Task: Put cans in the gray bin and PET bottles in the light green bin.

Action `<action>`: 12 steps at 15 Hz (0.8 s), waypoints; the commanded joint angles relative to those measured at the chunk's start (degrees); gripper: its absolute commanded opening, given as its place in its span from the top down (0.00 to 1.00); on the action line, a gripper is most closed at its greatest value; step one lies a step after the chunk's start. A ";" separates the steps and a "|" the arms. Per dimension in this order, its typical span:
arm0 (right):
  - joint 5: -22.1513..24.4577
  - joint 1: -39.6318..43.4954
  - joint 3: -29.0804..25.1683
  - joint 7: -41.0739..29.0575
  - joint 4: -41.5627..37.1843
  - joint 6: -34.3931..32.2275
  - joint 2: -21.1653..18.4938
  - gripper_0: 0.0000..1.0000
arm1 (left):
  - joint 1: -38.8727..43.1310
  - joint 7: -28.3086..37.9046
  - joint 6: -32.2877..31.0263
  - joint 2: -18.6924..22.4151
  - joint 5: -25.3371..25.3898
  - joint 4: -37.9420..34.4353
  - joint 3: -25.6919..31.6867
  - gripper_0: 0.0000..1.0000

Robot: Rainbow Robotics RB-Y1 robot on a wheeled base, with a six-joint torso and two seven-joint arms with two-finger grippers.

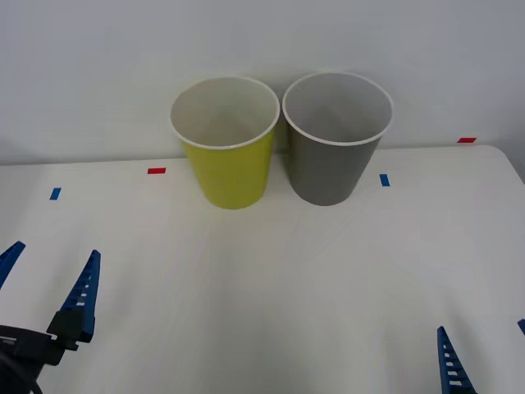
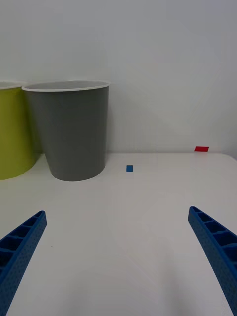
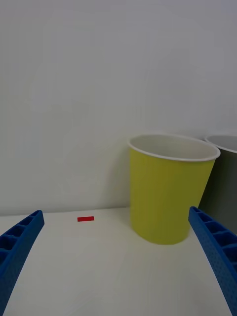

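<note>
The light green bin and the gray bin stand upright side by side at the back of the table, green on the left, nearly touching. What shows of their pale insides holds nothing. Cans and PET bottles are out of view. My left gripper is open near the front left, holding nothing. At the front right my right gripper is also open, nothing between its fingers. The right wrist view faces the gray bin beyond the open right gripper. The left wrist view faces the light green bin beyond the open left gripper.
A white table runs to a pale wall just behind the bins. Small tape marks lie on it: red and blue at the left, blue and red at the right. The table's right edge is close.
</note>
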 commanded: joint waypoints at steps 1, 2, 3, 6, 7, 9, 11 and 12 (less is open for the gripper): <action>0.00 0.00 0.00 0.00 0.00 0.00 0.00 0.00 | 5.80 0.07 -2.49 -3.20 -3.59 0.07 -0.96 0.00; 0.00 0.00 0.00 0.00 0.00 0.00 0.00 0.00 | 7.12 0.07 -2.84 -4.17 -3.59 0.07 -0.96 0.00; 0.00 0.00 0.00 0.00 0.00 0.00 0.00 0.00 | 8.61 -0.02 -2.92 -5.22 -3.94 0.07 -1.04 0.00; 0.00 0.00 0.00 0.00 0.00 0.00 0.00 0.00 | 11.87 -0.02 -6.00 -5.84 -5.26 2.09 -1.13 0.00; 0.00 0.00 0.00 0.00 0.00 0.00 0.00 0.00 | 11.78 0.24 -9.96 -5.84 -7.46 4.46 -1.48 0.00; 0.00 0.00 0.00 0.00 0.00 0.00 0.00 0.00 | 12.13 1.04 -14.79 -6.01 -8.51 7.62 -3.06 0.00; 0.00 0.00 0.00 0.00 0.00 0.00 0.00 0.00 | 14.15 1.21 -15.41 -6.28 -8.51 7.62 -4.29 0.00; 0.00 0.00 0.00 0.00 0.00 0.00 0.00 0.00 | 15.38 1.21 -15.76 -6.63 -8.51 7.71 -5.09 0.00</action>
